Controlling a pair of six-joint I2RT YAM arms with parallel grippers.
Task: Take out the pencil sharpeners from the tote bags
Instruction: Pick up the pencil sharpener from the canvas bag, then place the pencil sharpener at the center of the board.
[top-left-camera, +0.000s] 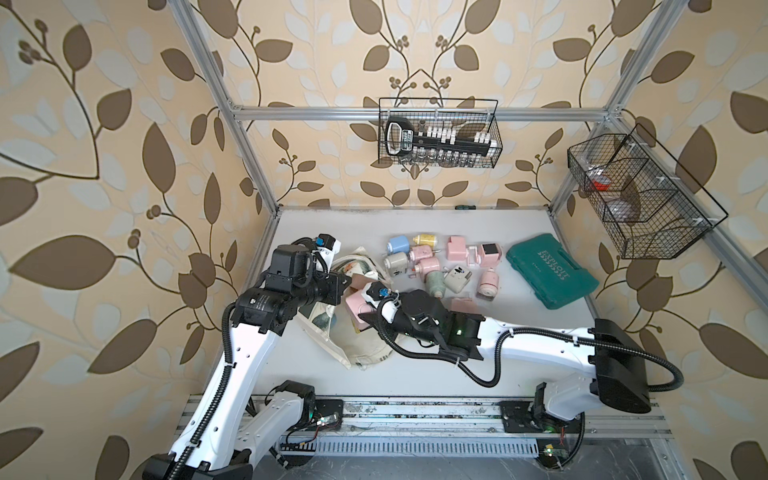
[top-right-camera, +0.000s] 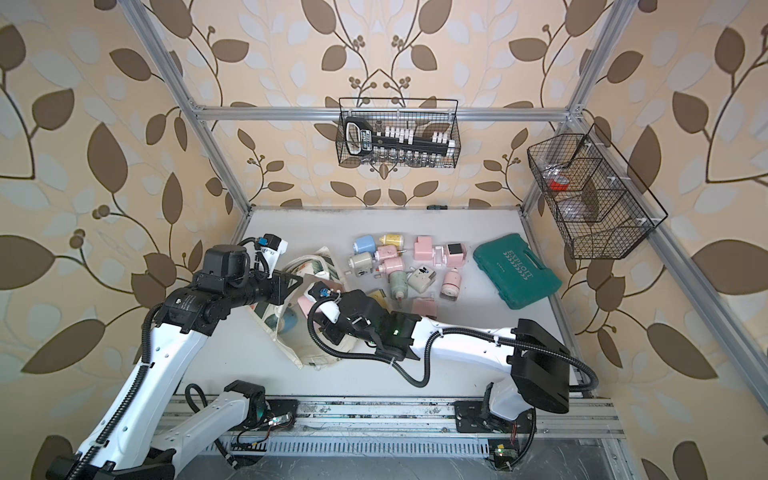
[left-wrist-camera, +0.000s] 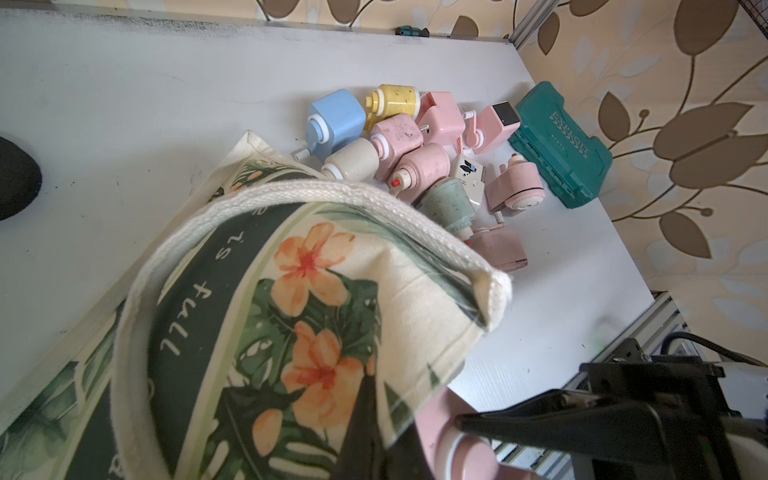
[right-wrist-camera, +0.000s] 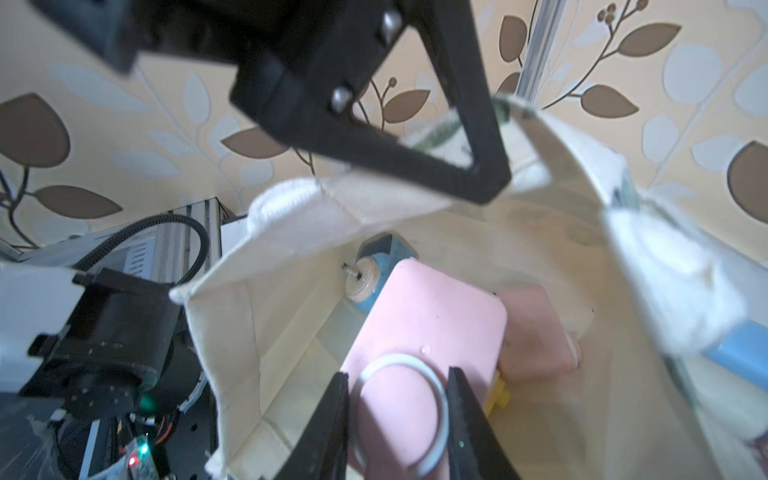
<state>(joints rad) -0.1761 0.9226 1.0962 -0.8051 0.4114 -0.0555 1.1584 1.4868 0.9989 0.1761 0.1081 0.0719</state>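
Right wrist and top views only: blue sharpener (right-wrist-camera: 374, 274) inside tote bag (right-wrist-camera: 291, 266).

A: Both top views sit high over the near edge of the table (top-left-camera: 415, 374), looking steeply down and toward the back wall, far enough out to take in both arms, the wire baskets and the whole tabletop.

B: Nearly the same picture twice, just shifted sideways: the teal EXPLOIT case (top-right-camera: 517, 270) sits further left in one.

A: The left wrist camera hangs close over the tote bag (left-wrist-camera: 266, 316), facing across the table to the pile of pencil sharpeners (left-wrist-camera: 419, 158) at upper centre.

B: Right wrist camera is nearest of all, peering straight into the bag's mouth at a pink sharpener (right-wrist-camera: 419, 357).

A: The tote bag appears in all four views.
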